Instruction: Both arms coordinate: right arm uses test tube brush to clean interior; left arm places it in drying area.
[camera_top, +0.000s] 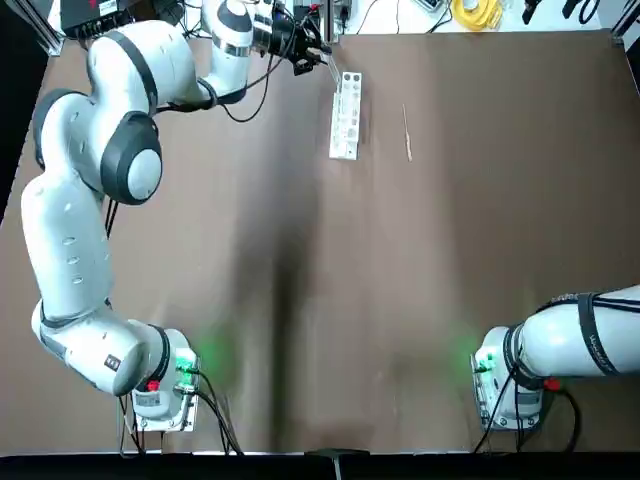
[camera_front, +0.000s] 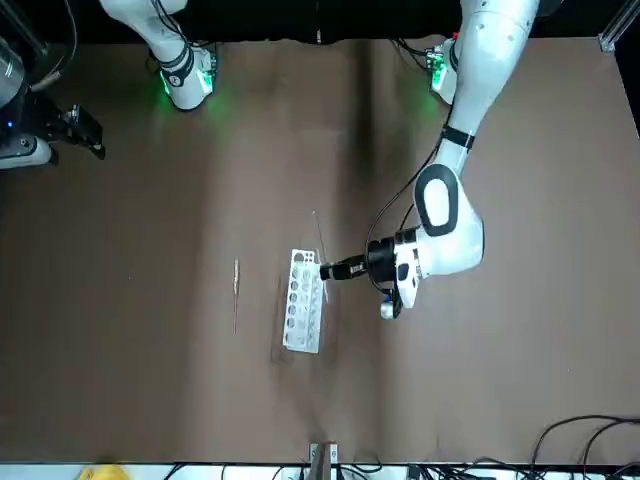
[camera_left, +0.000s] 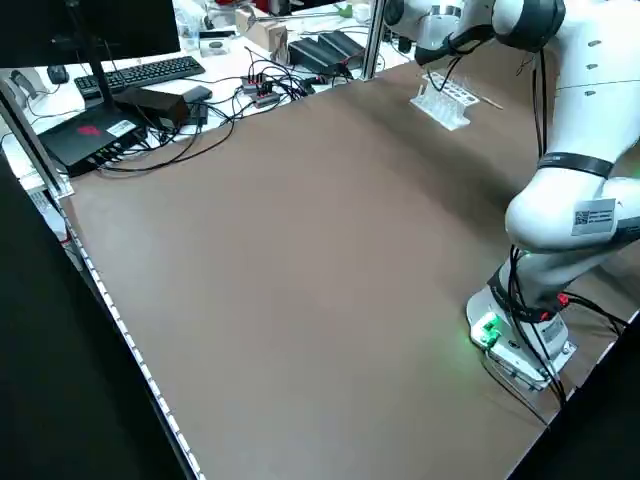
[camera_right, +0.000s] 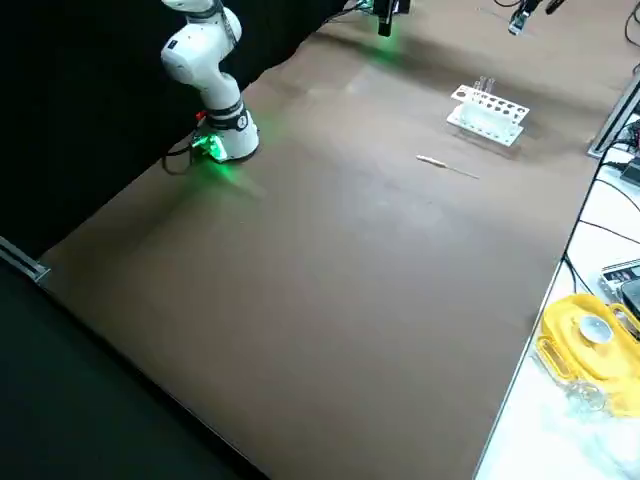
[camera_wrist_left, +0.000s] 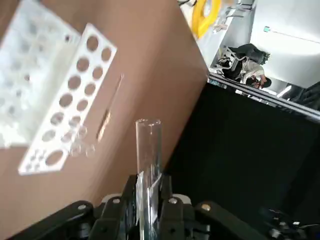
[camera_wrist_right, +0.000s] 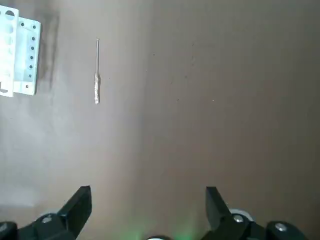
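Note:
My left gripper (camera_top: 315, 55) is at the table's far side, by the far end of the white drying rack (camera_top: 346, 118). It is shut on a clear test tube (camera_wrist_left: 149, 150) that sticks out past its fingertips, above and beside the rack (camera_wrist_left: 65, 100). To the right of the rack, the thin pale test tube brush (camera_top: 407, 133) lies flat on the brown table. My right gripper (camera_wrist_right: 148, 197) is open and holds nothing, well back from the brush (camera_wrist_right: 97, 75) and near its own base. In the front view the left gripper (camera_front: 335, 270) almost touches the rack (camera_front: 303, 300).
A yellow object (camera_right: 590, 345) lies on the white surface past the table's far edge. A keyboard (camera_left: 150, 72), black boxes and cables crowd the bench beyond the left end of the far edge. Both arm bases (camera_top: 165, 385) stand at the near edge.

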